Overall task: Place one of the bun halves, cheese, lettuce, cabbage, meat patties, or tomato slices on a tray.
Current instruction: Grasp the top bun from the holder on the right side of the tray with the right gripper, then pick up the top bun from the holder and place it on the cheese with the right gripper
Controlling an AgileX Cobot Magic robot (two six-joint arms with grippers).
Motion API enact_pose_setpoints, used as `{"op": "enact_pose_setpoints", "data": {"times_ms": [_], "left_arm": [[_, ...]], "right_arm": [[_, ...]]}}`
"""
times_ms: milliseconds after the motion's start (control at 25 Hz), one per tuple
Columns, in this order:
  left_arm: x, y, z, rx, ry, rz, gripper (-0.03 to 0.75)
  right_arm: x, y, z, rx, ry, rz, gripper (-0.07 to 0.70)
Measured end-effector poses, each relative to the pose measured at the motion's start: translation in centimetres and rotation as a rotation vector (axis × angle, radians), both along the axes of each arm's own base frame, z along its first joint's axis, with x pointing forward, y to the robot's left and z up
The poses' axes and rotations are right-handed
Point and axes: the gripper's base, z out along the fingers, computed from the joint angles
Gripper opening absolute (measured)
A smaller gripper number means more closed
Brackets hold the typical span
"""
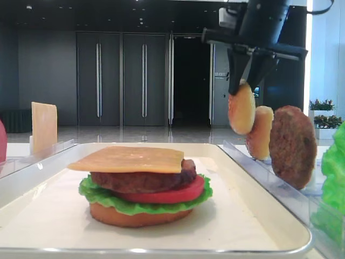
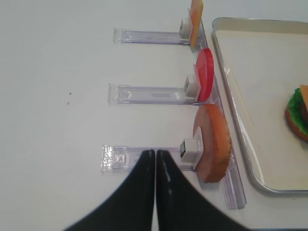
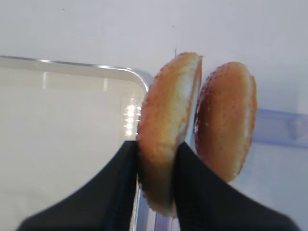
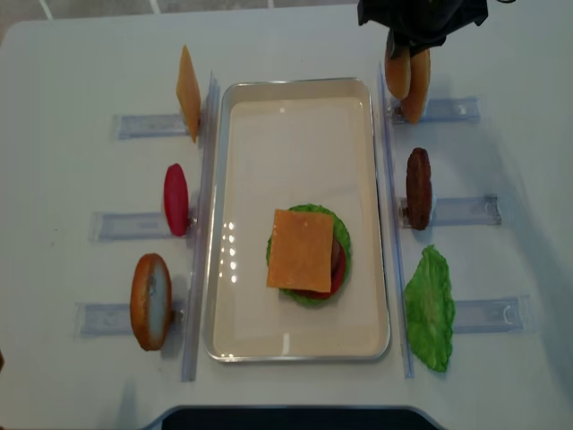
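The right gripper (image 3: 155, 166) is clamped on the edge of 1 bun half (image 3: 168, 130), holding it upright and edge-on, probably because the buns stand on edge in their clear rack (image 4: 439, 110) and a pinch across the thin rim is the easiest hold. From the gripper, a second bun half (image 3: 226, 120) stands just beside the held one at 3 o'clock, apart from it. The tray (image 4: 235, 179) lies at about 7 o'clock of the gripper in the overhead view, with a stack on it topped by cheese (image 4: 303, 249); that stack seems to lack only a top bun. Further out on the table (image 4: 72, 72), a meat patty (image 4: 417, 188) and lettuce (image 4: 430, 309) sit at 6 o'clock. The left gripper (image 2: 155, 156) is closed on nothing, near another rack.
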Motion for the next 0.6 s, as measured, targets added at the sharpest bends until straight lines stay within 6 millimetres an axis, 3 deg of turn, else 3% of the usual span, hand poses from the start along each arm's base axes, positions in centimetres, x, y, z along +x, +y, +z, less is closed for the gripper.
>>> {"op": "enact_pose_setpoints", "data": {"times_ms": [320,480,600], "left_arm": [[0.0,0.0,0.0,0.0,0.0,0.0,0.0],[0.0,0.0,0.0,0.0,0.0,0.0,0.0],[0.0,0.0,0.0,0.0,0.0,0.0,0.0]], "right_arm": [[-3.7,-0.1,5.4,0.101,0.015,0.057,0.198],[-6.7,0.7,6.7,0.188,0.027,0.148,0.198],[-9.3,1.4,6.7,0.279,0.033,0.217,0.198]]}}
